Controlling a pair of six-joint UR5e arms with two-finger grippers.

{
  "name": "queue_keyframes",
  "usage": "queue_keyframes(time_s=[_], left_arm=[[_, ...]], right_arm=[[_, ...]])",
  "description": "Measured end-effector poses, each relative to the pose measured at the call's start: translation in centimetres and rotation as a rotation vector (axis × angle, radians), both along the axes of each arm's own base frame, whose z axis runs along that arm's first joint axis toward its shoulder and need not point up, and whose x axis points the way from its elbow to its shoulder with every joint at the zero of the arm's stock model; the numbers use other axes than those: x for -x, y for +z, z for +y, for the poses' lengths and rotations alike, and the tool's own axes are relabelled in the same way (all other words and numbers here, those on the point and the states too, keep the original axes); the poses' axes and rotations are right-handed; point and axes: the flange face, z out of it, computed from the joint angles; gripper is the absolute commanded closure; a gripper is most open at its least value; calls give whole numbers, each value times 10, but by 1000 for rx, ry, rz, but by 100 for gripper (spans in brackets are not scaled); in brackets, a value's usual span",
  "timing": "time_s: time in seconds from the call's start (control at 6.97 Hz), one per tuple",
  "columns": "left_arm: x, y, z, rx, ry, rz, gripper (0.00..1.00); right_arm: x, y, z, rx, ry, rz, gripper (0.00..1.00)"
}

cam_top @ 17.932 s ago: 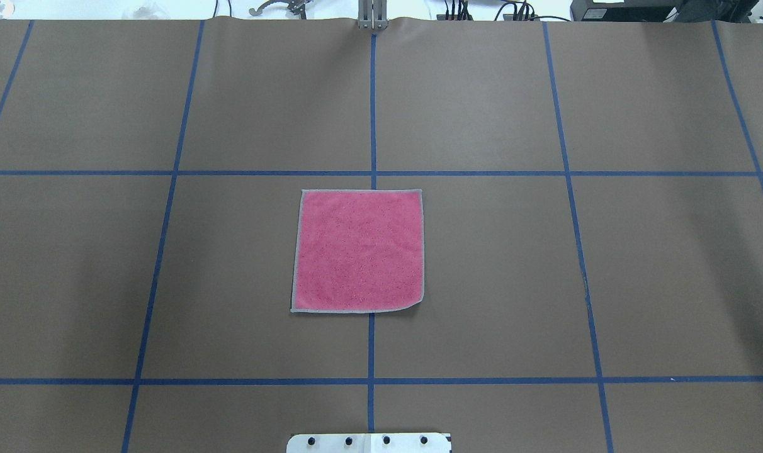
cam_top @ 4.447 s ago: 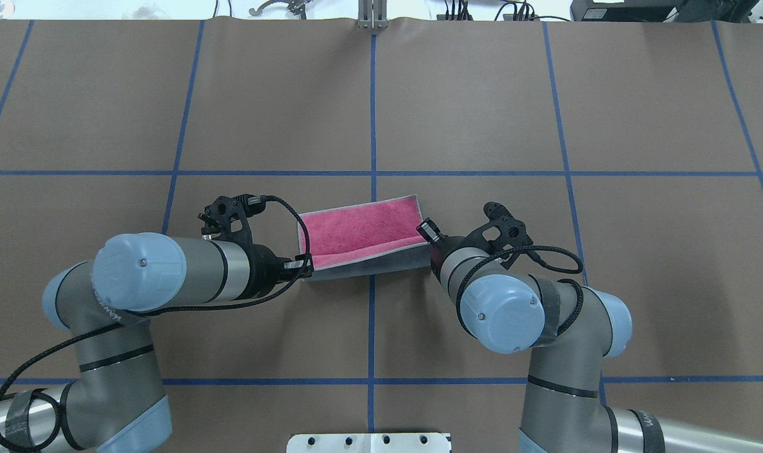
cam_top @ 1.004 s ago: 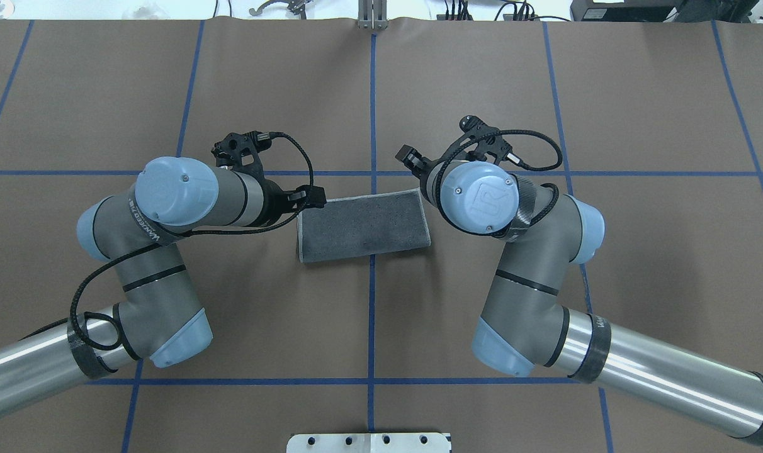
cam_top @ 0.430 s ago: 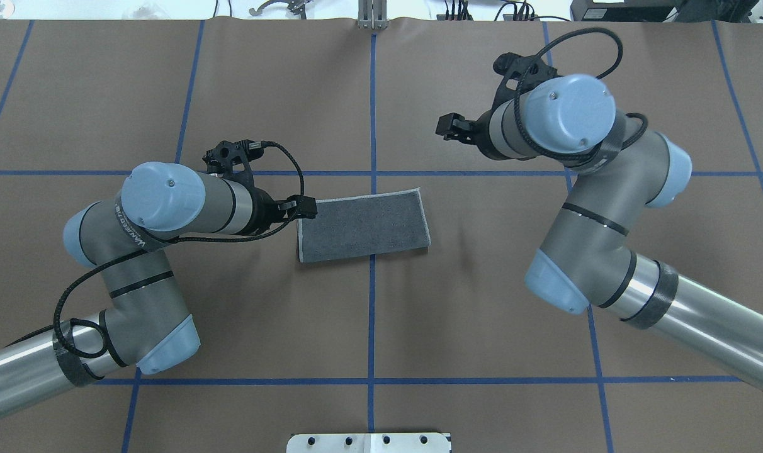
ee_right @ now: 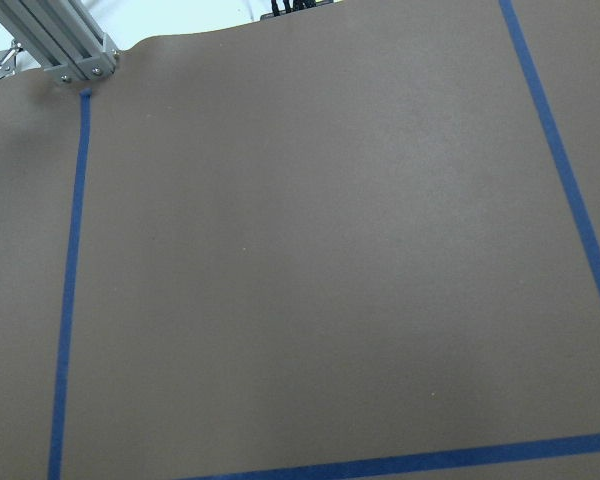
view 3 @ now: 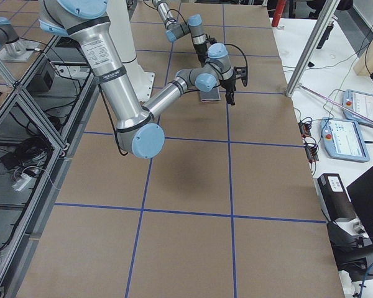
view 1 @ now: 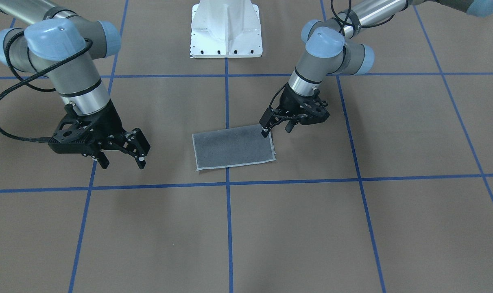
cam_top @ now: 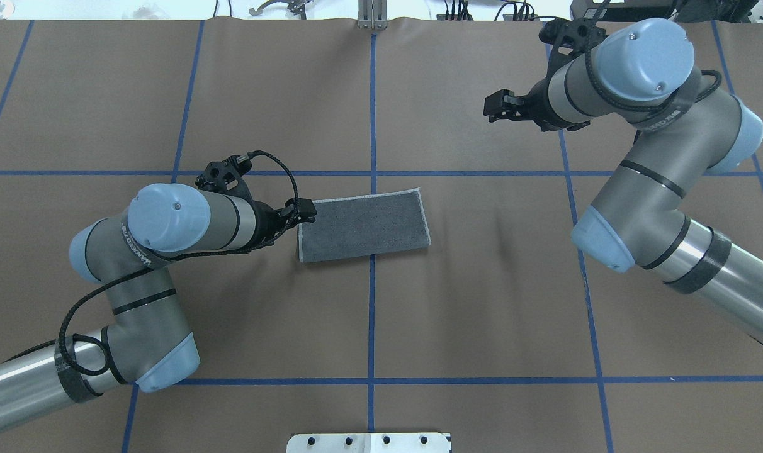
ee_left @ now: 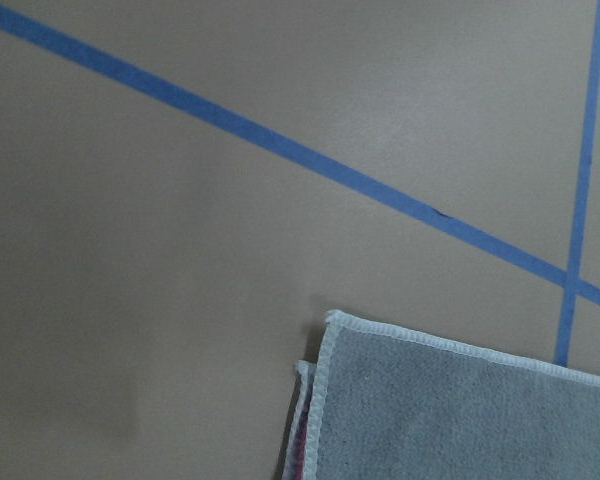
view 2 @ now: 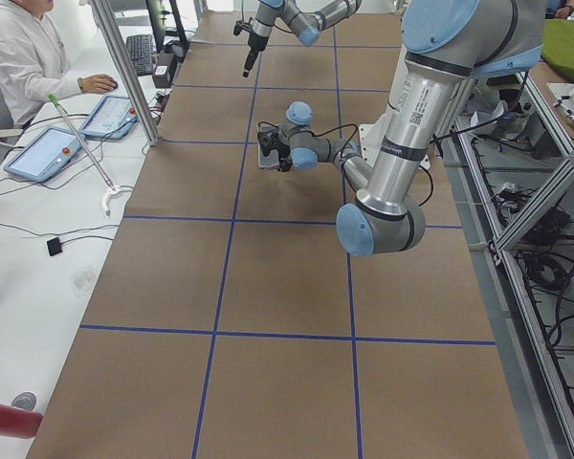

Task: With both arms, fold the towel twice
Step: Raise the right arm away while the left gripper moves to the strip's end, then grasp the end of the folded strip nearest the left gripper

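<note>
The towel (cam_top: 362,223) lies flat near the table's middle, folded once into a rectangle with its dark grey face up; it also shows in the front view (view 1: 234,147). The left wrist view shows a corner of the towel (ee_left: 450,410) with a pink sliver at the fold. My left gripper (cam_top: 306,211) is open at the towel's left short edge; in the front view (view 1: 276,129) one finger is over the corner and the other is off the cloth. My right gripper (cam_top: 491,108) is open and empty, raised to the towel's right (view 1: 122,163).
The brown table cover carries a blue tape grid (cam_top: 372,126). The white pedestal (view 1: 226,28) stands at the robot's side. A metal post (cam_top: 372,16) sits at the far edge. An operator (view 2: 19,57) with tablets sits beside the table in the left view.
My right arm has swung further away from the towel, to the right. My left gripper has come down to the towel's left edge. The towel has been folded.
</note>
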Motion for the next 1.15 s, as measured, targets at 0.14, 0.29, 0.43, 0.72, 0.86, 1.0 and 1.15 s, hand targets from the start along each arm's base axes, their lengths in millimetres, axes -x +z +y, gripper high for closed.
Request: queue_keyframes(time_s=[0.14,0.29,0.43,0.72,0.86,1.0,1.15], left_arm=[[-7,1,10,40,-30,23,15],[-13,2,18,75,-48,39,17],[-20,3,28,89,-55,44,17],[-31,5,43,91,-55,41,28],[-32,6,45,91,-54,39,54],[-32,7,46,91,-53,38,57],[-32,8,47,89,-50,36,57]], right_arm=[[-15,11,-5,-9,-21,15,0],[-23,16,-8,-13,-27,23,0],[-27,18,-9,-14,-28,25,0],[-29,18,-9,-15,-27,26,0],[-29,19,-10,-15,-26,26,0],[-29,18,-10,-15,-25,26,0],[-29,18,-10,-15,-25,25,0]])
